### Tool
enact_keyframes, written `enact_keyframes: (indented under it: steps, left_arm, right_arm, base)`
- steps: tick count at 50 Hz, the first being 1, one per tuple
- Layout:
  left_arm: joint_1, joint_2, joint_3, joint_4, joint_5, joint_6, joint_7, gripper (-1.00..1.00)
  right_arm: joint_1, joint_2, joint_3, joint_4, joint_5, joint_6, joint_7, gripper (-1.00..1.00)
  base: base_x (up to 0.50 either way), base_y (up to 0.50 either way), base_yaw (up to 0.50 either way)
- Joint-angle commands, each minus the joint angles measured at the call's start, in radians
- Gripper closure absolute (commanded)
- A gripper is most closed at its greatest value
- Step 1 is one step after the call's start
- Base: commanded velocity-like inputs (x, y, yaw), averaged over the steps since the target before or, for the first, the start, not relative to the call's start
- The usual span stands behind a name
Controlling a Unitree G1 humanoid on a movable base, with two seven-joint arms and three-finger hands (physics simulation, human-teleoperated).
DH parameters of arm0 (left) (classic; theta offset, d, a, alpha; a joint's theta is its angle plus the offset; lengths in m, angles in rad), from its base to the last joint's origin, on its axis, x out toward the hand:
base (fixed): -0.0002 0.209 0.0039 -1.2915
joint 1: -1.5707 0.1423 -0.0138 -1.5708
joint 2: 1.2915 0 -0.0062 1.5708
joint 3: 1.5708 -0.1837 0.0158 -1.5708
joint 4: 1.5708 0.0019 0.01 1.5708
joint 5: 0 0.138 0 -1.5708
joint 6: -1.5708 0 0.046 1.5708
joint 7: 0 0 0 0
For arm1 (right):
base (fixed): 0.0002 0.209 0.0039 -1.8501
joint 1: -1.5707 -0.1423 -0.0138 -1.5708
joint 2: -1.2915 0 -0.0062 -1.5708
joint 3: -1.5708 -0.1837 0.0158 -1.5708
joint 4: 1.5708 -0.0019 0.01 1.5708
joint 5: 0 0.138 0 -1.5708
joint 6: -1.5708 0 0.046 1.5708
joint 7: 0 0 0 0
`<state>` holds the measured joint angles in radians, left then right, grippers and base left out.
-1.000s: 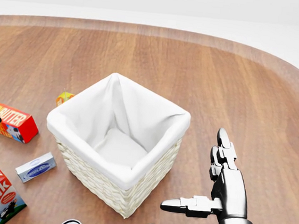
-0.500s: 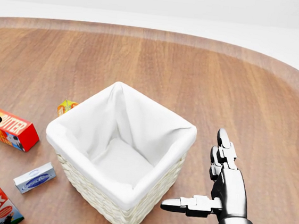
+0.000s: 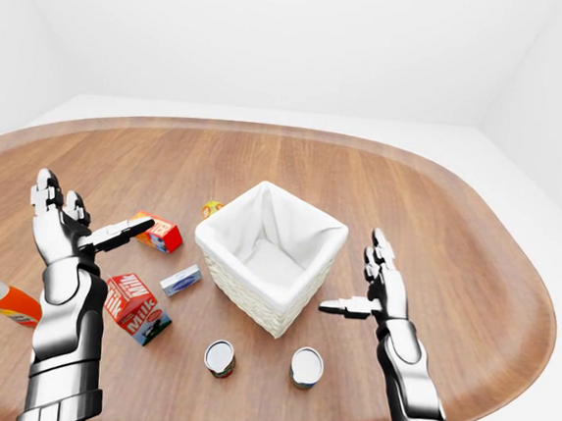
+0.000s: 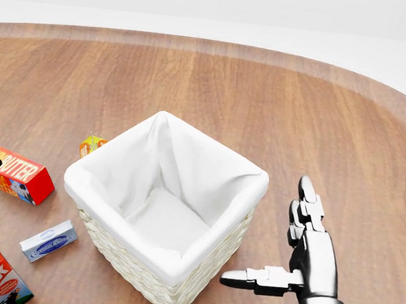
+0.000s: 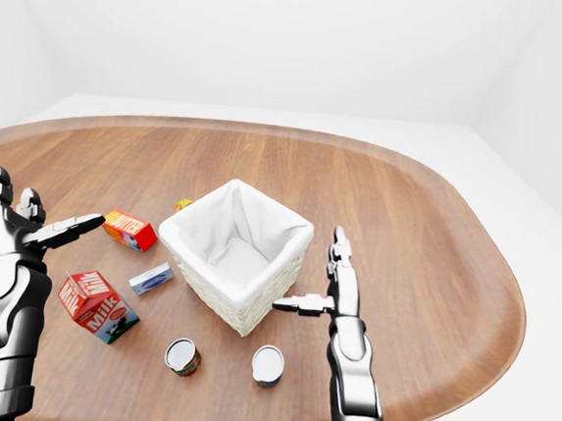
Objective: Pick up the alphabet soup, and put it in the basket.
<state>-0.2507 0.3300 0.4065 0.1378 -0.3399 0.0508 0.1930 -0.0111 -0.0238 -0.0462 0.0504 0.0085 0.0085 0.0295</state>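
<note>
Both hands raised, fingers spread apart, holding nothing: left hand (image 3: pixel 63 226) at nine o'clock of the basket (image 3: pixel 269 256), right hand (image 3: pixel 378 283) at three. Two cans (image 3: pixel 219 357) (image 3: pixel 307 366) lying at six; alphabet soup indistinguishable between them. Milk carton (image 3: pixel 135 306) near eight.

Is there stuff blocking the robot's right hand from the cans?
Nothing visible does. The right hand hangs open, with bare table between it and the two cans. I cannot tell which can is the alphabet soup.
</note>
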Motion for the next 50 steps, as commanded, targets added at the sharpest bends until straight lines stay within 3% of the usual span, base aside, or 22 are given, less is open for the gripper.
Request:
enact_keyframes:
  steps: [1,19,48,49,50]
  left_arm:
    - [0.000,-0.001,0.000,0.007,0.002,-0.007,-0.001,-1.00]
    - [0.001,0.002,0.000,0.005,0.005,0.000,0.007,-1.00]
    - [0.001,0.001,0.001,0.003,0.007,0.001,0.006,-1.00]
    - [-0.001,0.001,0.001,0.005,0.007,0.001,0.008,-1.00]
    - [-0.001,0.001,0.001,0.005,0.006,0.002,0.008,-1.00]
  right_arm:
    - [0.026,0.003,-0.001,-0.037,0.006,0.017,-0.002,-1.00]
    - [0.074,0.012,0.006,-0.113,-0.014,0.053,-0.035,-1.00]
    - [0.070,0.011,0.004,-0.106,-0.020,0.052,-0.046,-1.00]
    - [0.068,0.010,0.002,-0.107,-0.027,0.069,-0.053,-1.00]
    - [0.071,0.008,0.005,-0.110,-0.025,0.065,-0.044,-1.00]
  base:
    - [0.00,0.00,0.00]
    - [0.00,0.00,0.00]
    - [0.00,0.00,0.00]
    - [0.00,0.00,0.00]
    - [0.00,0.00,0.00]
